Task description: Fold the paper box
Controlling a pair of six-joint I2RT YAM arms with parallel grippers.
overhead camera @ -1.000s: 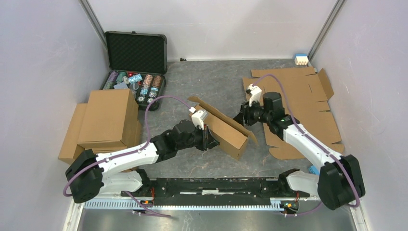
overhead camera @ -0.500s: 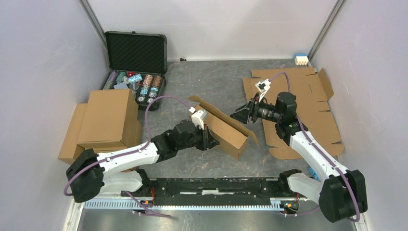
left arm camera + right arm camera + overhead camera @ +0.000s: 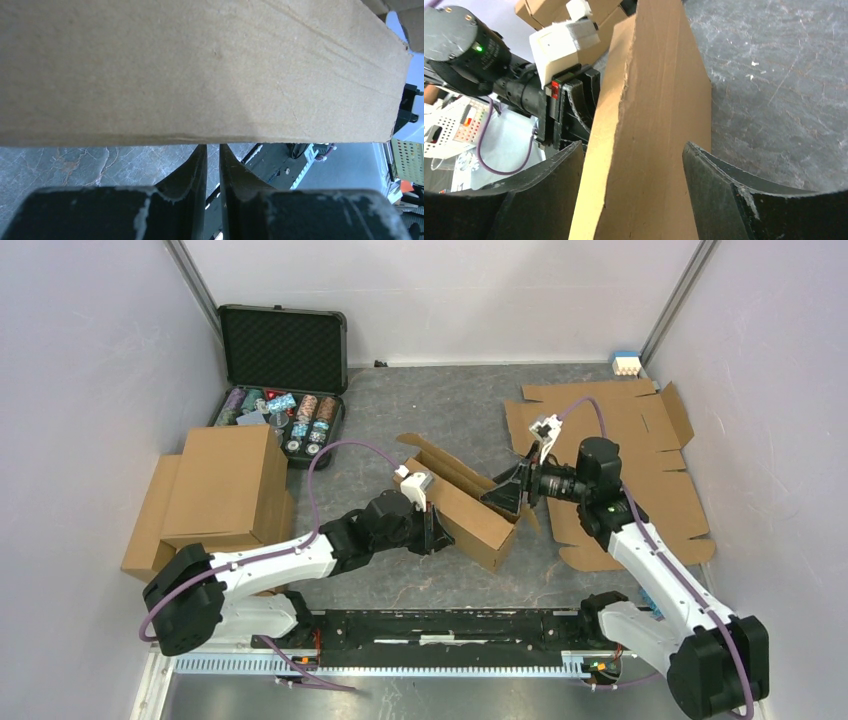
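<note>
The paper box (image 3: 470, 506) is a partly folded brown cardboard blank lying at an angle mid-table, with its long walls raised. My left gripper (image 3: 436, 531) is shut, and its tips press against the box's near long wall. In the left wrist view the wall (image 3: 200, 70) fills the top, and the fingertips (image 3: 209, 148) meet its lower edge with nothing between them. My right gripper (image 3: 504, 497) is open at the box's right end. In the right wrist view its jaws (image 3: 633, 146) straddle an upright cardboard flap (image 3: 654, 115) without squeezing it. The left gripper (image 3: 569, 105) shows beyond the flap.
An open black case of poker chips (image 3: 283, 380) stands at the back left. Finished cardboard boxes (image 3: 215, 490) are stacked at the left. Flat cardboard blanks (image 3: 640, 470) lie at the right under the right arm. A small white and blue thing (image 3: 626, 364) sits in the back right corner.
My right gripper has swung up and left to the box's right end and now straddles the end flap, which has shifted. My left gripper has stayed pressed on the box.
</note>
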